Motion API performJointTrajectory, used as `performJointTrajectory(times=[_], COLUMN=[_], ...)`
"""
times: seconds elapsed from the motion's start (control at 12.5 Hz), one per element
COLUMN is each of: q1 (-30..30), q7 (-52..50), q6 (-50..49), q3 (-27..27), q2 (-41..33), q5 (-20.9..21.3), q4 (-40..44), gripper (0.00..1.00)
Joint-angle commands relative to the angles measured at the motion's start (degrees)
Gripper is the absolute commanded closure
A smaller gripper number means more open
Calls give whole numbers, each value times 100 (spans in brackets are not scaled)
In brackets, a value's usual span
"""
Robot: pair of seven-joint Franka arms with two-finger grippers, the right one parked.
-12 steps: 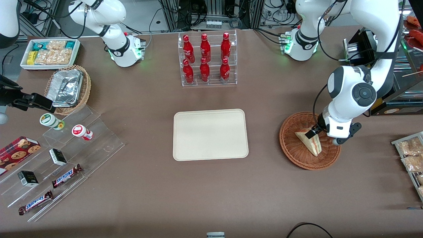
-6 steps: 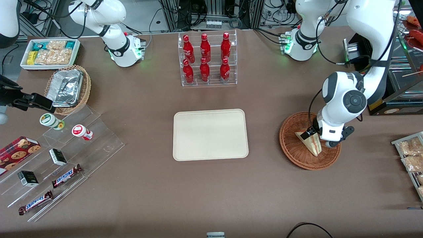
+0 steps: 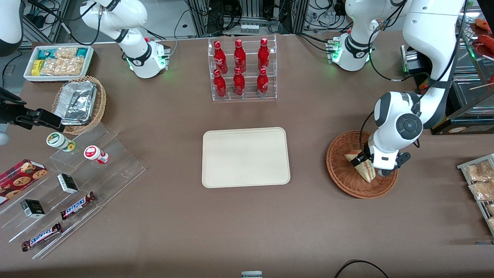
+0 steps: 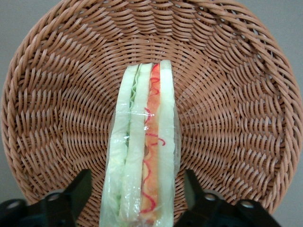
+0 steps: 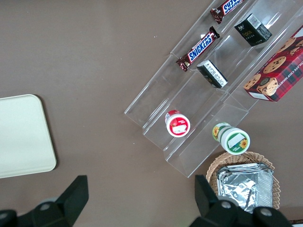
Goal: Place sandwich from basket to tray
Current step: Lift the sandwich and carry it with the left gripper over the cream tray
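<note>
Front view first: the working arm's claw [image 3: 366, 161] is coming down above the basket [image 3: 341, 175], which sits on the desk [image 3: 162, 231] toward the working arm's end, well apart from the tray [image 3: 246, 157] at the middle of the desk. The sandwich [image 3: 362, 166] lies in the basket with its point aimed nearer the front camera and its wide end up under the claw, so the wedge's long axis runs roughly near-to-far with a slight slant. From this angle the wrist housing hides most of the fingers, so not much to go on here. Left wrist view is way more useful: the sandwich [image 4: 142, 151] stands on edge with the cut face up, showing its bread, green and red layers, and its long axis runs straight out from the claw [image 4: 142, 208]. The two fingers [image 4: 71, 196] sit one on each flat bread side, spread wider than the wedge, with basket weave showing in the gap on both sides, so it's open and not gripping anything yet. I'd say the lineup is pretty much what a squeeze across the thin dimension needs; the clear wrap looks slippery though. Right wrist view only catches a corner of the tray [image 5: 23, 137], bare, with no sandwich on it.
</note>
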Motion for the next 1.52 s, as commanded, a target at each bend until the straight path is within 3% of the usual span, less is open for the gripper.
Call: performJointTrajectory(times=[0.0,0.16,0.56,0.96,1.44], q1=[4,-5,-84,-136,-1725], q7=[-140,-61,790,1803,74], q6=[-52,-358,-2230,-2285,-2285], q3=[-2,-10,-299,-1151,-1302], q2=[-26,-132,-88,175,1492], q5=[113,113,86,77,113], q4=[63,194,1502,1900,3321], gripper=[100,100,100,100,100])
